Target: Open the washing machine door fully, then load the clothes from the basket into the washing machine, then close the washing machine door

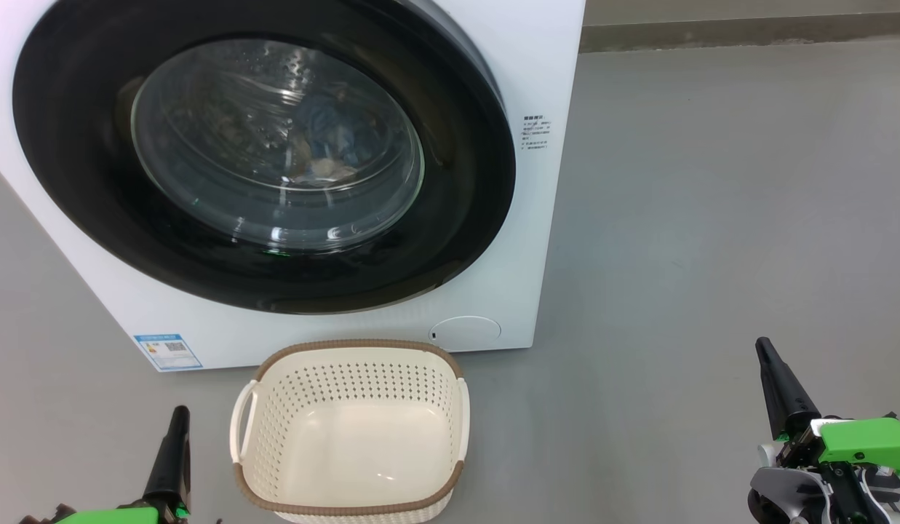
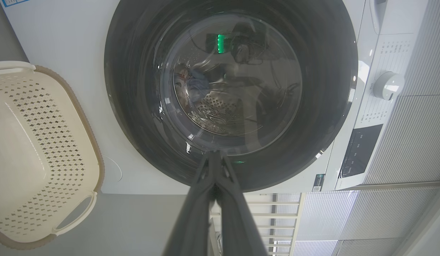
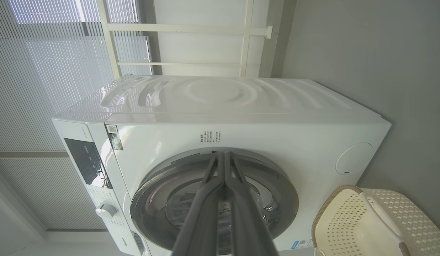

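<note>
Washing machine door [image 1: 78, 153] sits shut flat against the front of the washing machine [image 1: 548, 65], a glossy black ring around the bulging glass. Clothes [image 1: 324, 142] lie inside the drum; you see them through the glass as a bluish bundle with a pale part, prints too blurred to read. Basket [image 1: 355, 343] stands upright on the grey floor [image 1: 711, 218] just in front of the machine, below the door, near the blue label sticker [image 1: 167, 351]; its bare cream bottom shows. Your left fingers [image 1: 174, 451] are at lower left of the head view, beside the basket's left handle but apart from it, pressed together, gripping nothing. Your right fingers [image 1: 781, 386] are at lower right, well apart from basket and machine, also pressed together with nothing between them. Both wrist views look along the closed fingers toward the door.
</note>
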### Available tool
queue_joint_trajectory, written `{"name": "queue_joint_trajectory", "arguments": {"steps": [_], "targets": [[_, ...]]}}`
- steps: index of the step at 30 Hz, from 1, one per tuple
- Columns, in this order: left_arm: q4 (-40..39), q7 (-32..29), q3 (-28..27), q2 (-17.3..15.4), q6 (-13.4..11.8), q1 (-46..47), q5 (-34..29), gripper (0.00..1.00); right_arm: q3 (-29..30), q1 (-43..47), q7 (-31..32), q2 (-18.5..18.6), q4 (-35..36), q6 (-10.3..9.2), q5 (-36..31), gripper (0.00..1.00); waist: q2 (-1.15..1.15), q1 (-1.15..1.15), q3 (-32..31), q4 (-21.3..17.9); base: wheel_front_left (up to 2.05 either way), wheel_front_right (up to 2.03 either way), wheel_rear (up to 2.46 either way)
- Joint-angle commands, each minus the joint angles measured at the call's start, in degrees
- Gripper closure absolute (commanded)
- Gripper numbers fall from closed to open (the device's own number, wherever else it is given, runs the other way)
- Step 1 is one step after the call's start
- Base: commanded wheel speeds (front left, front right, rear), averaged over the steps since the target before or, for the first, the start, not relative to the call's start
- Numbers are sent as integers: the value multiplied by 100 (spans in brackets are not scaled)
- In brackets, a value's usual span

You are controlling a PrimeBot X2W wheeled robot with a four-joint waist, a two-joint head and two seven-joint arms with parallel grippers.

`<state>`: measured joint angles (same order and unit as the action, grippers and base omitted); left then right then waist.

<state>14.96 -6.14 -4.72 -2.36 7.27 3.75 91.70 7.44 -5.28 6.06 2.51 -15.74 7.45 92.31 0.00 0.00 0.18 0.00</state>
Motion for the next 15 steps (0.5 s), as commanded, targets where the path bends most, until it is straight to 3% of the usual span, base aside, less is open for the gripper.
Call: {"name": "queue_joint_trajectory", "arguments": {"steps": [1, 15], "targets": [[-92, -40, -187, -52, 22, 244, 41, 100, -102, -89, 35, 48, 172, 3, -7, 100, 0, 0, 0, 0, 0, 0, 0], [-92, -40, -186, -52, 22, 244, 42, 100, -99, -89, 37, 46, 172, 3, -9, 100, 0, 0, 0, 0, 0, 0, 0]]}}
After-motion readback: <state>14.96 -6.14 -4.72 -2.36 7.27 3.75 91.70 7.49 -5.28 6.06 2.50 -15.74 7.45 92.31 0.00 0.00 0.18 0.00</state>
